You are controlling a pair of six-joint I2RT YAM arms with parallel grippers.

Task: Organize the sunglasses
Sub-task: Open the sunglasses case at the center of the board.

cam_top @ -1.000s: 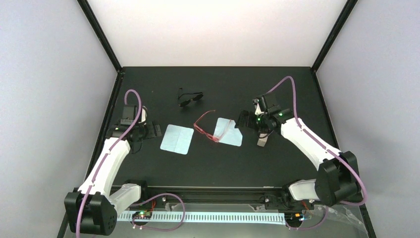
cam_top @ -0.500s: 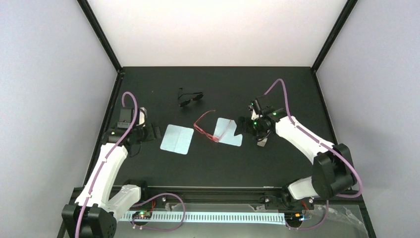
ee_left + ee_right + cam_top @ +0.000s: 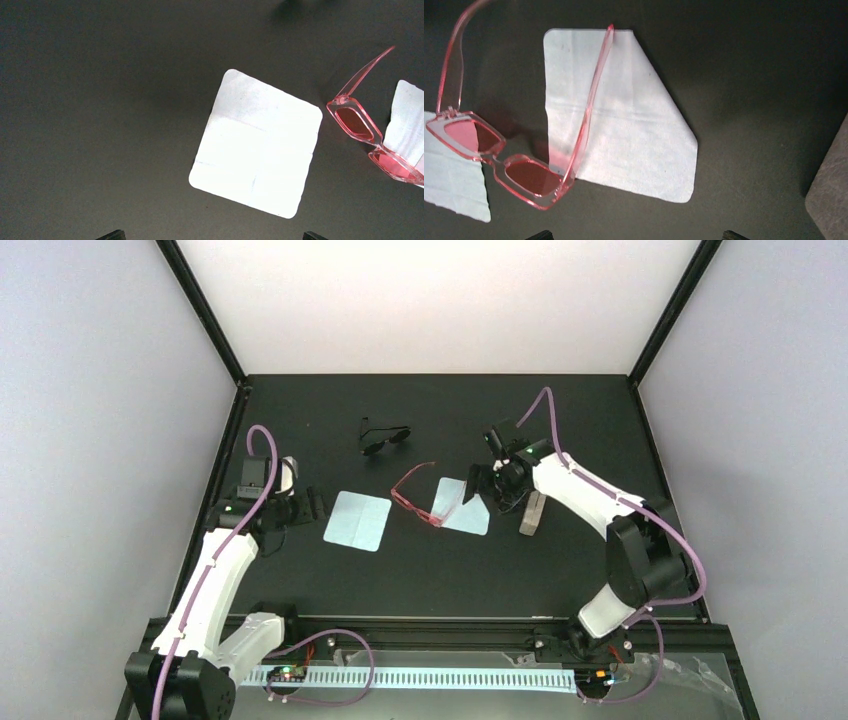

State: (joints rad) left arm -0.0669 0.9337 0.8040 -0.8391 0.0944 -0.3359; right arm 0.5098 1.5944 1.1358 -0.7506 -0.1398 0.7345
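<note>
The sunglasses (image 3: 415, 507) lie unfolded between two cloths, with one arm over the right cloth (image 3: 472, 514). The right gripper (image 3: 478, 483) is near that cloth's edge and the left gripper (image 3: 312, 503) is beside the left cloth (image 3: 358, 520). Both have their jaws spread wide and empty.

Bright, even overhead light. Overexposed back wall (image 3: 440, 300); cloth (image 3: 257, 145) blown white. Soft pink-tinged shadow beside sunglasses (image 3: 531, 179). Focus sharp.

The black table (image 3: 420, 560) carries two pale cloths near its middle. The left cloth (image 3: 357, 521) lies bare. The pink sunglasses (image 3: 425, 500) rest partly on the right cloth (image 3: 472, 518). Black sunglasses (image 3: 385, 438) lie nearer the far edge, and a grey block (image 3: 531, 513) lies just beside the right cloth, toward the right edge.
</note>
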